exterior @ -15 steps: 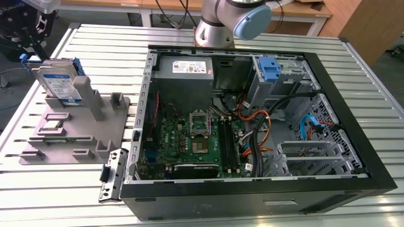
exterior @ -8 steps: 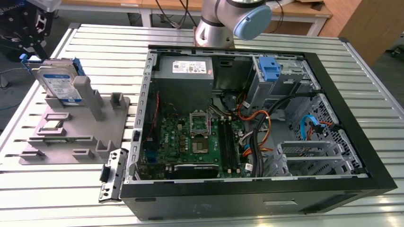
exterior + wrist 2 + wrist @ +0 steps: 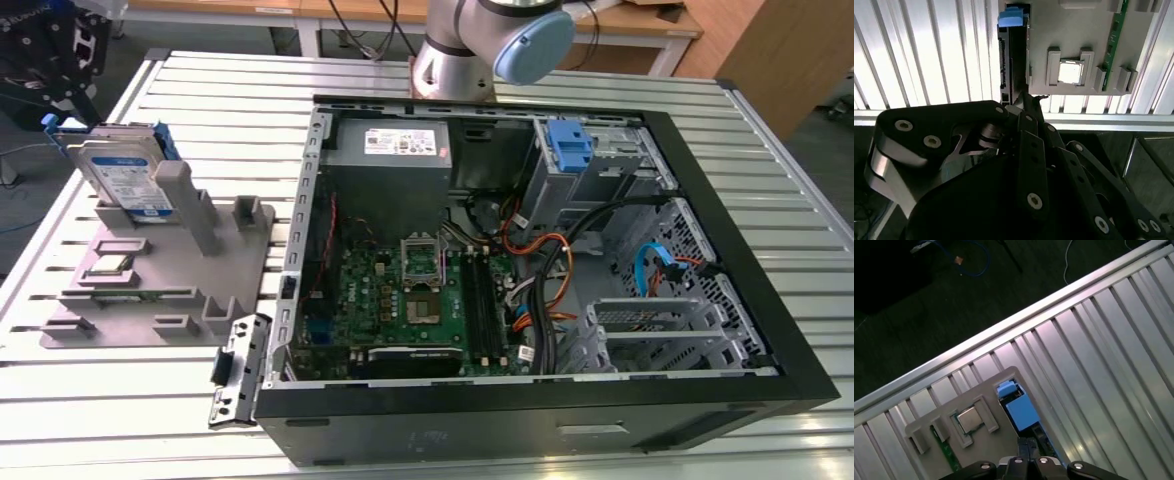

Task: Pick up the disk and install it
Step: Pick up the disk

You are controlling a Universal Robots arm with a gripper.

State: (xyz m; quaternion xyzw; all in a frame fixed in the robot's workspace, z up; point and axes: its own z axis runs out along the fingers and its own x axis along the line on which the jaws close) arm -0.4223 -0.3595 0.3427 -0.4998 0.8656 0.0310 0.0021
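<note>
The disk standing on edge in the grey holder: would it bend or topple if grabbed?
Probably stiff and fairly heavy for its size: the disk looks like a flat metal slab. Standing on edge it might tip if nudged, though the grey holder seems to brace it.

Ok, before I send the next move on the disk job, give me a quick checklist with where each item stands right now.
1. Disk standing upright in the grey holder: ok.
2. Pincer poised at the disk's upper edge, as seen in both wrist views: ok.
3. Pincer in contact with the disk: cannot tell.
4. Computer case open, side panel off: ok.
5. Bay by the blue latch empty: cannot tell.
6. Route to that bay free of cables: cannot tell; black cables loop just below it.
</note>
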